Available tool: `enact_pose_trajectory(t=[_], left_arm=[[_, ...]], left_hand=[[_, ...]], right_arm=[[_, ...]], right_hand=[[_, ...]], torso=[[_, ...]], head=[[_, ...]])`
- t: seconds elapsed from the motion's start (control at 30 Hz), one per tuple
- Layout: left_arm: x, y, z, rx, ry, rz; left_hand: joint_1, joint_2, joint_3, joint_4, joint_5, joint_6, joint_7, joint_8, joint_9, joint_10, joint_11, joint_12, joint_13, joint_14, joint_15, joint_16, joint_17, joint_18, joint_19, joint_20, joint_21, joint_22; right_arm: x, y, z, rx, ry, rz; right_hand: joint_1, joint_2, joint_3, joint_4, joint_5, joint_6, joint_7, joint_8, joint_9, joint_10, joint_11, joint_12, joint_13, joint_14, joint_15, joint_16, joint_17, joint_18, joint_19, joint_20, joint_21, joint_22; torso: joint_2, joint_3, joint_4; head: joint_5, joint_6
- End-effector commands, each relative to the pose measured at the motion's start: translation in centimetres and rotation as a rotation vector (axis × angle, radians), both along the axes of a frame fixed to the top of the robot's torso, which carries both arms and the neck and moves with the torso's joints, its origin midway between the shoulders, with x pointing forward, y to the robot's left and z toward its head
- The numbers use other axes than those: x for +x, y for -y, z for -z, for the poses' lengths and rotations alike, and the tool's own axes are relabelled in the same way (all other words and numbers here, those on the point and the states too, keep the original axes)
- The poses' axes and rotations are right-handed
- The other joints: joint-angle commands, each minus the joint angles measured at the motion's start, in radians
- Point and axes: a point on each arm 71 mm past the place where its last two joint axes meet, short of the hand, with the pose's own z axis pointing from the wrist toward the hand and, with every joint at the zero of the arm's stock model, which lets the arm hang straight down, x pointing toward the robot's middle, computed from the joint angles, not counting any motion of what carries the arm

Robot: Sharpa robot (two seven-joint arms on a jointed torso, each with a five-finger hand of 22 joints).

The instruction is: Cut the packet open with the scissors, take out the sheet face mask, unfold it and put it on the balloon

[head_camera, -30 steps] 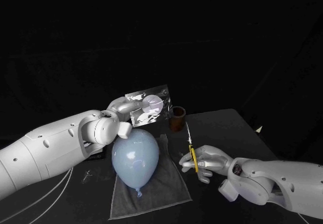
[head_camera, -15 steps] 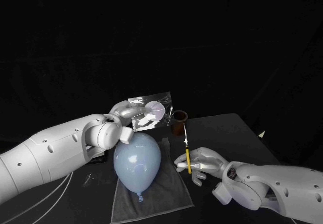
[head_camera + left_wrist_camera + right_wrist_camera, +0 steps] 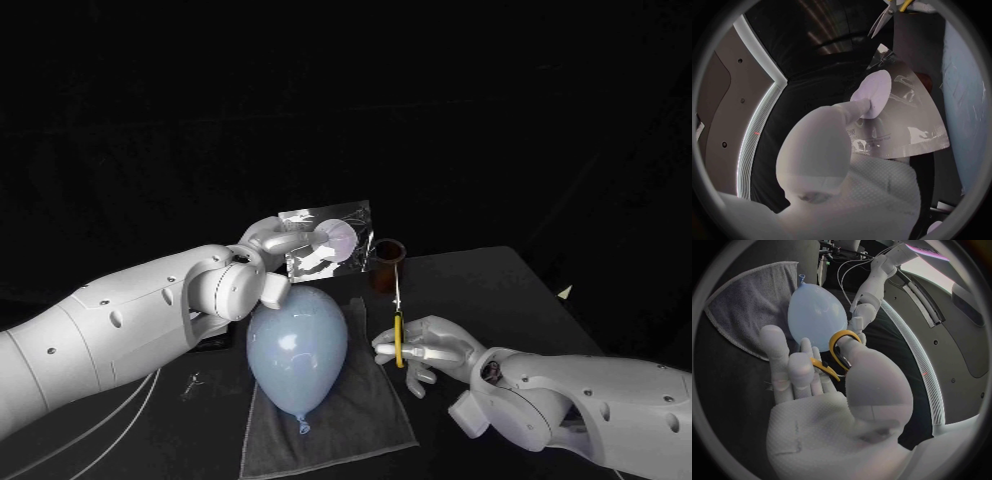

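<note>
My left hand holds the clear face mask packet up in the air above the balloon; its fingers pinch the packet near a pale round label. A pale blue balloon lies on a grey towel on the black table, knot toward me. My right hand grips yellow-handled scissors, blades pointing up toward the packet's lower right corner, a short gap below it. The yellow handle loops sit around that hand's fingers, with the balloon beyond.
A brown cylindrical cup stands on the table behind the balloon, just right of the packet. Cables and a small metal clip lie left of the towel. The black table stretches to the right.
My right hand has moved the scissors left. The left hand has kept the packet at about the same height.
</note>
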Motion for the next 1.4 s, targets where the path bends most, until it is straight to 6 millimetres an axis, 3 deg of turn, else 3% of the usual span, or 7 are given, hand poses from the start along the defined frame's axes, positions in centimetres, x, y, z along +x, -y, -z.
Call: enact_pose_trajectory(t=[0.03,0.37,0.77,1.07,1.4], left_arm=[[0.1,0.1,-0.2,0.002,0.015,0.001],[0.1,0.1,-0.2,0.002,0.016,0.000],[0.2,0.0,-0.2,0.002,0.016,-0.001],[0.2,0.1,-0.2,0.001,0.016,0.003],[0.2,0.0,-0.2,0.003,0.017,0.002]], left_hand=[[-0.004,0.008,0.002,-0.002,0.004,0.008,-0.001,0.003,0.136,0.007,0.000,0.000,0.001,0.004,0.001,-0.004,0.001,0.015,0.010,0.000,0.004,0.001],[-0.004,0.008,0.002,-0.002,0.004,0.008,-0.001,0.003,0.136,0.007,0.000,0.000,0.001,0.004,0.001,-0.004,0.001,0.015,0.010,0.000,0.004,0.001],[-0.008,0.007,0.005,-0.004,0.004,0.009,-0.001,0.003,0.139,0.009,-0.001,0.000,0.001,0.005,0.000,-0.004,0.002,0.015,0.010,-0.001,0.005,0.001],[-0.010,0.007,0.007,-0.005,0.004,0.009,-0.001,0.003,0.141,0.009,-0.001,0.000,0.001,0.005,0.000,-0.004,0.003,0.015,0.011,-0.001,0.005,0.001],[-0.010,0.007,0.007,-0.005,0.004,0.009,-0.001,0.003,0.141,0.009,-0.001,0.000,0.001,0.005,0.000,-0.004,0.003,0.015,0.011,-0.001,0.005,0.001]], right_arm=[[0.1,-0.2,0.1,-0.011,-0.021,0.013],[0.1,-1.0,0.3,-0.035,-0.029,-0.009],[-0.1,-1.5,0.5,-0.064,-0.053,-0.028],[0.1,-1.7,0.5,-0.075,-0.056,-0.032],[0.6,-1.8,-0.4,-0.079,-0.032,-0.042]], right_hand=[[-0.007,0.000,-0.008,0.001,-0.002,-0.006,0.001,-0.004,-0.001,-0.009,0.001,0.005,0.000,-0.005,0.000,-0.001,0.000,0.017,-0.007,-0.002,-0.004,-0.001],[-0.011,0.005,-0.019,0.008,-0.001,-0.003,0.000,-0.001,0.000,-0.009,0.000,0.010,0.001,-0.006,0.000,0.002,0.000,0.017,-0.006,-0.001,-0.001,0.001],[-0.014,0.017,-0.039,0.020,0.004,0.009,-0.006,0.009,0.004,0.001,-0.005,0.027,0.003,0.003,-0.005,0.016,0.015,0.016,0.004,-0.003,0.017,0.012],[-0.016,0.017,-0.044,0.023,0.004,0.010,-0.006,0.010,0.004,0.001,-0.006,0.029,0.003,0.002,-0.005,0.016,0.012,0.017,0.004,-0.004,0.015,0.011],[-0.050,0.006,-0.116,0.056,-0.006,-0.014,0.001,0.007,0.003,-0.027,0.001,0.040,0.001,-0.010,0.001,0.013,-0.005,0.020,-0.010,0.000,-0.012,-0.010]], torso=[[0.000,0.0003,0.0003],[-0.001,0.0012,-0.0014],[0.000,0.0017,-0.0007],[-0.001,0.0015,-0.0005],[-0.001,0.0006,-0.0003]], head=[[0.003,-0.002],[0.015,0.000],[0.018,0.002],[0.025,0.019],[0.029,0.039]])
